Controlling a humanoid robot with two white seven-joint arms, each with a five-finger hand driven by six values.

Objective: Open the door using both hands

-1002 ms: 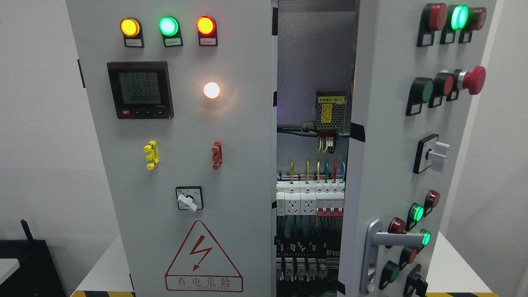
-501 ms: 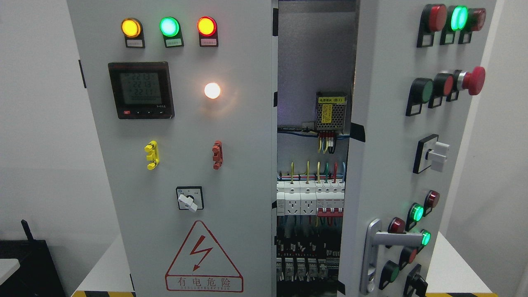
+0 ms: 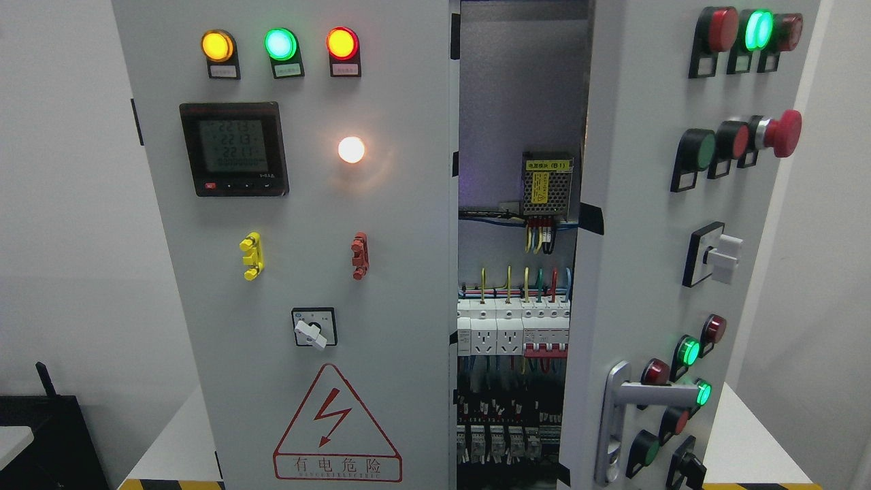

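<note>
Grey metal fills the view with neither hand in sight, so I cannot tell their state; the right door (image 3: 653, 272) stands ajar with its handle (image 3: 622, 408) low down, beside the closed left door (image 3: 299, 272). A blind reach could knock its buttons (image 3: 735, 139) or brush the cabinet (image 3: 520, 88) interior, which holds breakers (image 3: 510, 327) and wires (image 3: 537, 238).

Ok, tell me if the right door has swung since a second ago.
No. The right door still hides the same corner of the power supply; gap to left door unchanged.
</note>
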